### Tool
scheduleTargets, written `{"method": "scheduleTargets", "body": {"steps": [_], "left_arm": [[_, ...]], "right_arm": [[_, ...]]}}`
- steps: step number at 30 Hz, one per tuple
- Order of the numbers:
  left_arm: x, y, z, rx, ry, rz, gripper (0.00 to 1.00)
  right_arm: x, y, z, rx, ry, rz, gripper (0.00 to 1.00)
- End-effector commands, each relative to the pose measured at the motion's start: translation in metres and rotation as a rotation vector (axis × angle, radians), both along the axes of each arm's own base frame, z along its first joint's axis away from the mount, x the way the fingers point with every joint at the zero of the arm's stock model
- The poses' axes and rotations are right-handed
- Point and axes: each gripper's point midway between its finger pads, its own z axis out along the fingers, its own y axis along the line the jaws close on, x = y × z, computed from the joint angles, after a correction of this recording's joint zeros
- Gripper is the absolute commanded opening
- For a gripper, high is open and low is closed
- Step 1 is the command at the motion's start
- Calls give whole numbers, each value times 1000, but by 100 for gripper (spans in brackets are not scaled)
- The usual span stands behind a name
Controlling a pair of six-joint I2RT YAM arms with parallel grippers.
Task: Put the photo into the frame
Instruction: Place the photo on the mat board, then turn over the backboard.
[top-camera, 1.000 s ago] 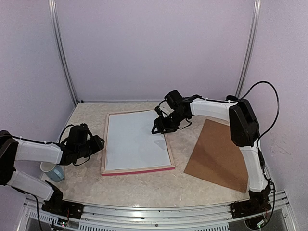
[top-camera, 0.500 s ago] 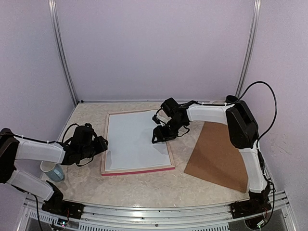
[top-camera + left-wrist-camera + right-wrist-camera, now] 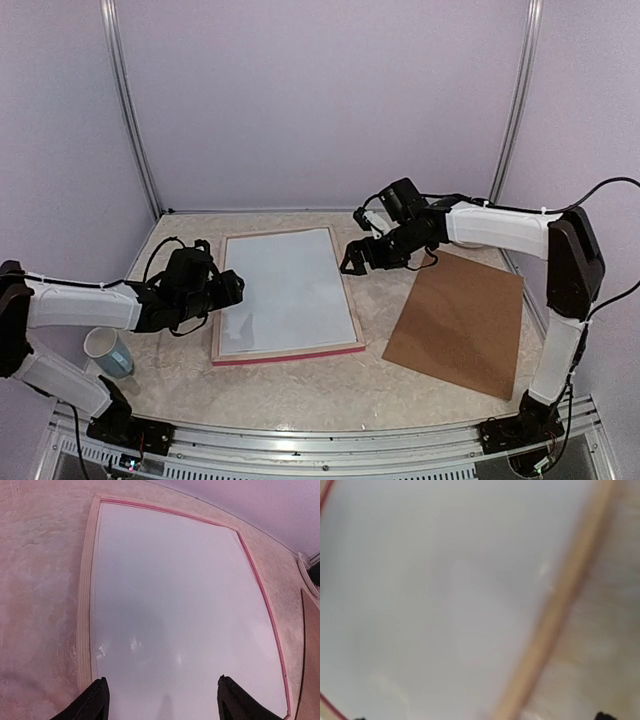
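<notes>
- Since a second ago, my right pincer (image 3: pixel 355 262) has swung off the white sheet (image 3: pixel 285 285) to a spot just right of the frame's right rail. My left pincer (image 3: pixel 228 290) has crept in from the left to the frame's left rail.
- Both pincers stand apart and carry nothing. The left wrist view shows my two fingertips (image 3: pixel 95 702) wide apart over the near part of the sheet. The right wrist view shows only dark tips at its bottom corners.
- The frame (image 3: pixel 285 353) lies flat on the table (image 3: pixel 300 390) with its pale wood back up and its pink-red edge towards me. I judge it was placed this way so that it can be loaded from behind.
- The white sheet fills the frame's opening from rail to rail.
- No printed face of the photo shows in any view. I cannot tell whether the sheet is the photo's back or covers the photo.
- The brown backing board (image 3: pixel 455 320) rests flat to the right, apart from the frame. It seems to have been set aside so the opening stays free.
- A pale cup (image 3: pixel 105 350) stands near left, beside my left forearm. A wide sweep of that arm could knock it.
- Nothing lies on the sheet. My right arm hangs above the board's far corner.
</notes>
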Motion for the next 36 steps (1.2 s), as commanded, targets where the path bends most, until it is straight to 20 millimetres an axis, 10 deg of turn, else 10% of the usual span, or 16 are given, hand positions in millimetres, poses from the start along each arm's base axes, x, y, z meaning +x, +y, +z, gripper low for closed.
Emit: {"method": "scheduleTargets", "body": {"steps": [1,14,20,36], "left_arm": [[3,-29,35,53,-74,-66,77],[-11,-185,94,97,-188,-412,99],[-29,-272,66,107,-130,-606,99],[-70,-390,-8,59,10,-825,99]], "right_arm": [[5,-48,5,69,4,-132,99],[-36,-233,-8,78,44,-597,99],[-60,-298,-36,76,111,-784,99],[-97,-364,-60,-65,142,-1120,99]]}}
